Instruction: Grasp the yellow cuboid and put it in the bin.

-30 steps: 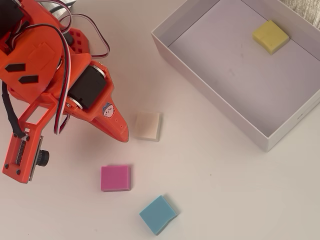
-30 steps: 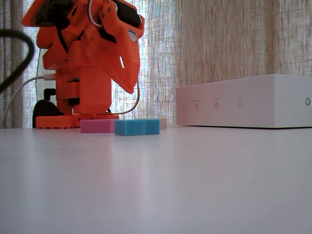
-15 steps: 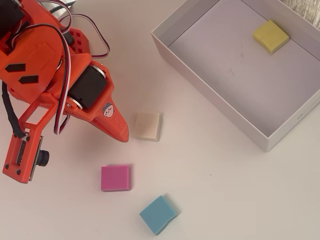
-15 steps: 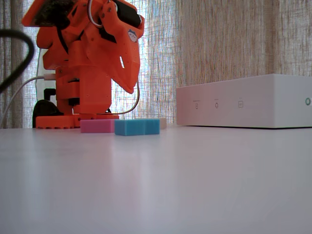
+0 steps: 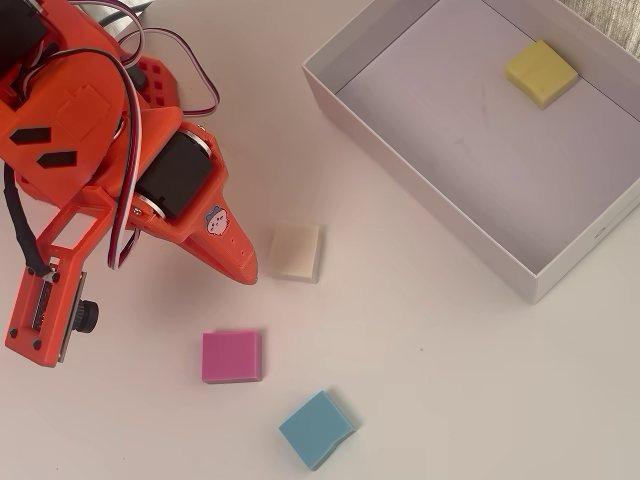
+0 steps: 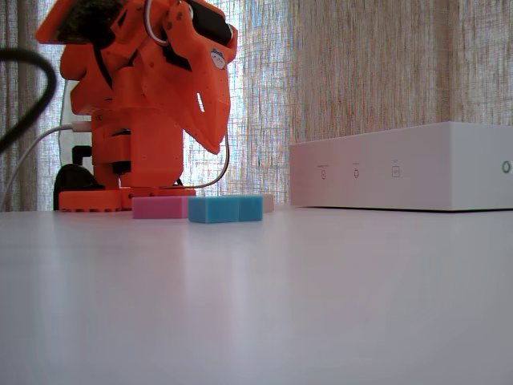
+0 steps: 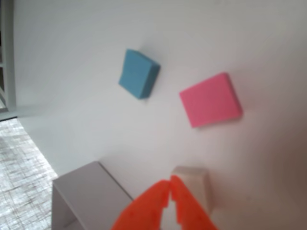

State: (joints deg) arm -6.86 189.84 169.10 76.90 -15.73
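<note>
Overhead view: yellow cuboid [image 5: 541,72] lying flat inside the bin [image 5: 430,201], upper right of the frame, close to the far wall, touching nothing else. Bin tilted diagonally across the upper right, floor greyish, walls white. Orange arm [image 5: 90,170] filling the upper left, folded back over its base, wires looping across it. Gripper [image 5: 243,270] tapering to a point left of centre, just beside the cream block [image 5: 296,251], above the table, holding nothing. Pink block [image 5: 232,357] lower down, left of centre; blue block [image 5: 316,429] near the bottom edge, turned at an angle, apart from the pink one.

Wrist view: orange fingertips [image 7: 169,190] pressed together at the bottom centre, tips meeting, nothing pinched between. Cream block [image 7: 194,187] just right of the tips. Pink block [image 7: 211,99] at centre right, blue block [image 7: 138,73] upper centre, bin corner [image 7: 86,199] at lower left.

Low fixed view: arm [image 6: 144,96] hunched at upper left, pink block [image 6: 159,208] and blue block [image 6: 225,208] in front of the base, bin wall [image 6: 401,168] at right. Cuboid hidden here.
</note>
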